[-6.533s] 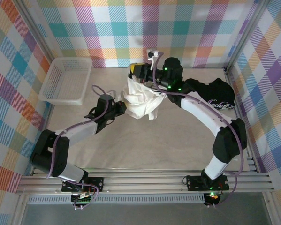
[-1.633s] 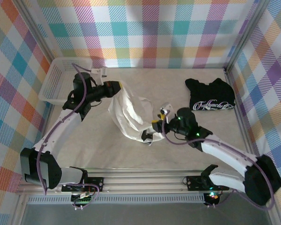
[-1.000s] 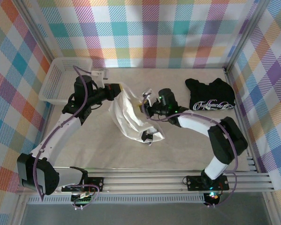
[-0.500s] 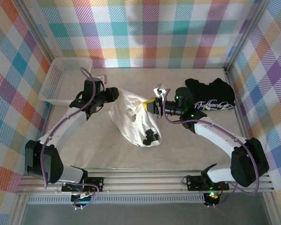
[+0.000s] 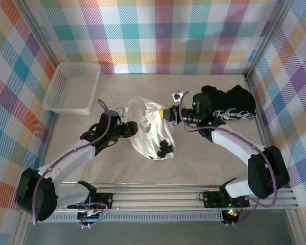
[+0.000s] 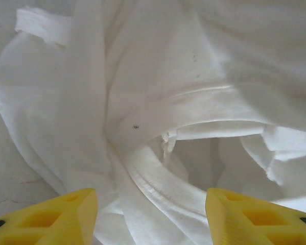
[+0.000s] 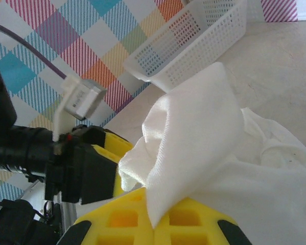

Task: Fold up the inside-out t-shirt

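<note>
Along the near edge run two ribbed aluminium rails, carrying two arms in white shells with black joints and purple cables. Beyond them lies one smooth, matte, pale beige table.

In its middle sits the one plain white soft-fabric inside-out t-shirt. It is bunched into a rounded, rumpled heap with raw seams and stitched hems showing. A small dark patch sits at its near edge, too small to identify.

The left gripper lies low at the heap's left side. Its wrist view shows two yellow plastic fingers spread wide and gripping nothing, with folds and a hemmed opening just beyond them.

The right gripper reaches in from the right at the heap's far side. Its yellow fingers are closed tight on a pinch of the cloth, which rises from them in a soft cone.

Farther right, near the wall and well apart from the white shirt, lies one crumpled black t-shirt with white script lettering. In the far left corner stands one rectangular white plastic lattice basket. Walls of pastel plaid enclose the table on three sides.
</note>
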### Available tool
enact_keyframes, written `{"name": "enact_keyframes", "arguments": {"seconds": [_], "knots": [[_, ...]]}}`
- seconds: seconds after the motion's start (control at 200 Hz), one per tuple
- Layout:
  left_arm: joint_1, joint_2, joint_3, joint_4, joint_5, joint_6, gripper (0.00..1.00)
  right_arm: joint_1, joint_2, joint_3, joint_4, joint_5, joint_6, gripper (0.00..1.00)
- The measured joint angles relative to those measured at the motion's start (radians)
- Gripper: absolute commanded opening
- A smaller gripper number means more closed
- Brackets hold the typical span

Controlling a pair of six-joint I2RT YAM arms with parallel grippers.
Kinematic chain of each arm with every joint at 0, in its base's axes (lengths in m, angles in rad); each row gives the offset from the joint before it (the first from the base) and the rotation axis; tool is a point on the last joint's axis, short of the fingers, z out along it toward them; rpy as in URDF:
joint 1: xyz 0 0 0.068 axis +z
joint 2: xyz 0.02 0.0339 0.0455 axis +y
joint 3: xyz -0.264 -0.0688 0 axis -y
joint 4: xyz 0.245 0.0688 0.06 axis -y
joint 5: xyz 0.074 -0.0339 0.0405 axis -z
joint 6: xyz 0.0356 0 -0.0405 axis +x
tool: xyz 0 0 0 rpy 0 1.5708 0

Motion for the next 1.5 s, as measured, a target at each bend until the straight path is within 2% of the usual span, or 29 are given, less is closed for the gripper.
{"name": "enact_keyframes", "arguments": {"seconds": [0.16, 0.345, 0.64, 0.765, 0.985, 1.09, 1.32, 1.41, 1.5], "knots": [[-0.002, 0.159, 0.032, 0.042, -0.008, -0.003, 0.57, 0.000, 0.000, 0.000, 0.000, 0.000, 0.015, 0.00], [-0.003, 0.328, 0.131, 0.087, -0.004, -0.020, 0.47, 0.000, 0.000, 0.000, 0.000, 0.008, 0.018, 0.00], [-0.004, 0.408, 0.228, 0.102, -0.057, -0.009, 0.10, -0.011, -0.029, 0.000, -0.048, 0.039, 0.003, 0.00], [-0.004, 0.349, 0.212, 0.077, -0.082, 0.010, 0.04, -0.024, -0.079, 0.000, -0.110, 0.092, -0.035, 0.00], [-0.004, -0.010, 0.134, 0.055, -0.068, 0.019, 0.01, -0.026, -0.137, -0.002, -0.202, 0.175, -0.104, 0.06], [-0.004, -0.133, 0.105, 0.060, -0.047, 0.018, 0.00, -0.014, -0.130, -0.026, -0.203, 0.199, -0.115, 0.12], [-0.004, -0.162, 0.050, 0.025, -0.052, 0.019, 0.00, 0.089, 0.014, -0.035, -0.301, 0.342, -0.126, 0.27], [-0.004, -0.162, 0.015, 0.011, -0.054, 0.019, 0.00, 0.111, 0.054, -0.035, -0.371, 0.410, -0.164, 0.37], [-0.004, -0.162, -0.005, -0.006, -0.056, 0.019, 0.00, 0.146, 0.050, -0.035, -0.408, 0.484, -0.231, 0.43]]}}
